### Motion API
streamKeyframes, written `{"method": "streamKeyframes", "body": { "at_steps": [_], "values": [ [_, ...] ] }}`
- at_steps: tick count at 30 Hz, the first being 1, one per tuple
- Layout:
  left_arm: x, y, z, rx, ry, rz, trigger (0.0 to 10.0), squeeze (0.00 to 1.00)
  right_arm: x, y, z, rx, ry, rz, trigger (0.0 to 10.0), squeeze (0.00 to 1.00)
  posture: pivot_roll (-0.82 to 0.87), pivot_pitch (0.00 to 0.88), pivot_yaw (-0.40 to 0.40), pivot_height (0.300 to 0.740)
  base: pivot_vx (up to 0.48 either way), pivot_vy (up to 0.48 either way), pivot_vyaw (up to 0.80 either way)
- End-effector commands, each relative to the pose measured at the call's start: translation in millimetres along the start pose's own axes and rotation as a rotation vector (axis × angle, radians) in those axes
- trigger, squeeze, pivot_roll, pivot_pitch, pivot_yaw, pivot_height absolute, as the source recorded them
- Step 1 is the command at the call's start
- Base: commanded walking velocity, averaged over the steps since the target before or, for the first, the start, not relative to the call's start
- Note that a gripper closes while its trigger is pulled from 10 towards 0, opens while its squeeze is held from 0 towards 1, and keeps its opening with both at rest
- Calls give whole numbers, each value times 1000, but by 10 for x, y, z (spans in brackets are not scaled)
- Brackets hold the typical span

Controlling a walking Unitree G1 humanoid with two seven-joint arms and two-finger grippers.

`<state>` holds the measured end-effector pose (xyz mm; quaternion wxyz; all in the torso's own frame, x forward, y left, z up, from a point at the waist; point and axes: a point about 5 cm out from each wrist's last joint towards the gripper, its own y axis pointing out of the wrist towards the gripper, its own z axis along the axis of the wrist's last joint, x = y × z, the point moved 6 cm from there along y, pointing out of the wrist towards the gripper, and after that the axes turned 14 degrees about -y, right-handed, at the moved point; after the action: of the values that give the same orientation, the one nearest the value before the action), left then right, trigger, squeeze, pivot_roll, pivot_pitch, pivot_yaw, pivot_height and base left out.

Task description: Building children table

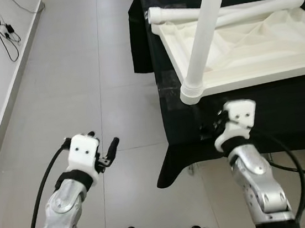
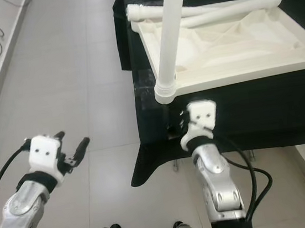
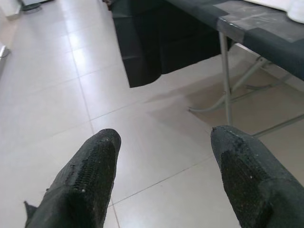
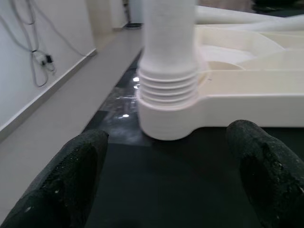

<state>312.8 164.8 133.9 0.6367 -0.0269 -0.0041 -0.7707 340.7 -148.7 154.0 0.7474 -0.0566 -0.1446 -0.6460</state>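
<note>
Children's table top (image 1: 244, 47), a white plastic piece, lies upside down on a work table draped in black cloth (image 1: 285, 109), its ribbed underside facing up so that the corner sockets can take legs. One white leg (image 1: 204, 35) already stands upright in the near corner socket (image 1: 192, 93), the corner closest to the robot, where its threaded collar meets the socket rim. Two more legs lie loose across the far part of the top, seemingly parked there within reach until their turn comes. The right gripper (image 4: 161, 175) hovers over the black cloth just in front of the seated leg, level with its collar, fingers (image 4: 266, 166) spread wide and holding nothing; that position suits either closing around the leg base to tighten it or checking that it has seated, though which is intended cannot be told. The left gripper (image 1: 108, 153) hangs out over the tiled floor (image 1: 71, 90), well apart from the work table, likewise spread and empty, apparently kept clear while the right arm works. Cables (image 1: 2, 26) trail along the wall on the robot's left.
</note>
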Motion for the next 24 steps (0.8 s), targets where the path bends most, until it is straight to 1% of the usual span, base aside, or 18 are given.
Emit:
{"method": "streamKeyframes", "body": {
  "at_steps": [1,3,4,6,9,12,15,17,19,24],
  "values": [
    [-21,-38,-26,-3,-18,15,10000,0,-18,-32,40,22,-18,14,10000,0,92,141,-15,740,0,0,0],
    [-27,-58,-36,-2,-13,23,10000,0,-4,-51,18,15,-23,20,10000,0,99,138,-18,740,0,0,0],
    [-20,-142,-88,-18,-36,35,10000,0,-18,-86,-18,5,-27,47,10000,0,105,118,-18,740,0,-345,0],
    [5,-190,-145,-39,-64,28,10000,0,-69,-105,-18,8,-32,73,10000,0,106,107,-18,740,0,-412,0],
    [21,-197,-168,-47,-70,22,10000,0,-86,-110,-13,12,-36,80,10000,0,106,107,-18,740,0,-480,0],
    [94,-218,-210,-56,-72,6,10000,0,-140,-129,0,16,-38,106,10000,0,108,78,-15,740,0,-480,0],
    [96,-215,-230,-57,-61,22,10000,0,-101,-119,-22,8,-44,87,10000,0,106,70,-16,740,0,-480,0],
    [23,-192,-220,-34,-57,74,10000,0,-64,-108,-65,-9,-52,70,10000,0,97,60,-12,740,0,0,0],
    [-23,-163,-222,-32,-32,102,10000,0,-53,-95,-104,-23,-54,70,10000,0,92,55,-10,740,0,0,0],
    [-24,-140,-228,-35,-16,103,10000,0,-65,-76,-136,-31,-46,92,10000,0,90,51,-9,740,0,0,0]
  ]
}}
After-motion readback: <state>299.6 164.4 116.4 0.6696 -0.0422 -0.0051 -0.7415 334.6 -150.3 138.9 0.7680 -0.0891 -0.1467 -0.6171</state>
